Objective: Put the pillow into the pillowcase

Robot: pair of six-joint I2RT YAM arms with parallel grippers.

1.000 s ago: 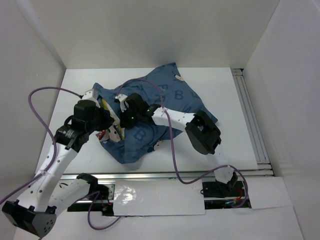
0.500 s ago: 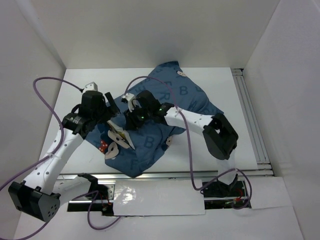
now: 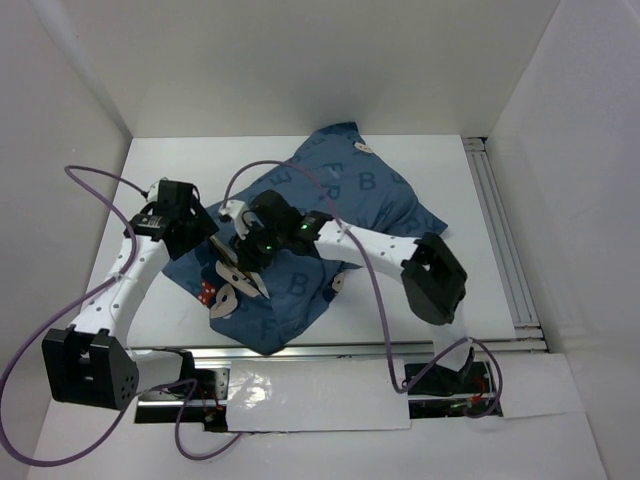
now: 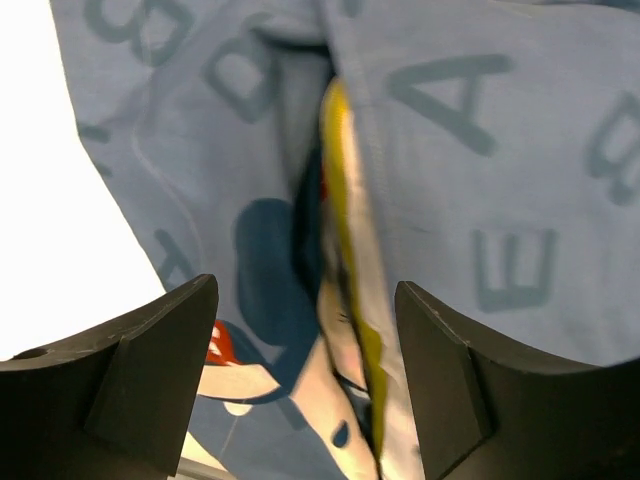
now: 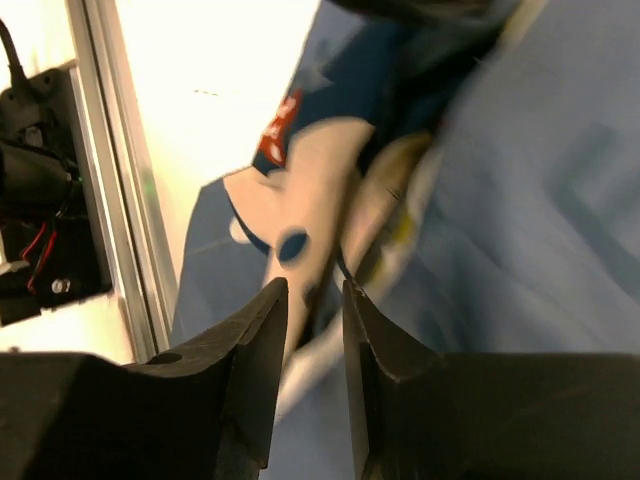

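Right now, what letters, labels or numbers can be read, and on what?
"A": on the pillowcase, left wrist view.
"E": same fabric, same view.
"B": repeated over it, left wrist and top views.
"F": same fabric, top view.
Nothing else is legible; the right wrist view is blurred.

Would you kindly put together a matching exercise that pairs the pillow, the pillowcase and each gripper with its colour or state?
Things:
1. pillow
2. pillowcase
3. left gripper
4. right gripper

Colour or state:
a. blue, printed with letters
b. jaws wide apart, nothing between them
c. yellow edge showing between blue folds
d. jaws only a narrow gap apart

Pairs: 1-c, 2-a, 3-b, 4-d
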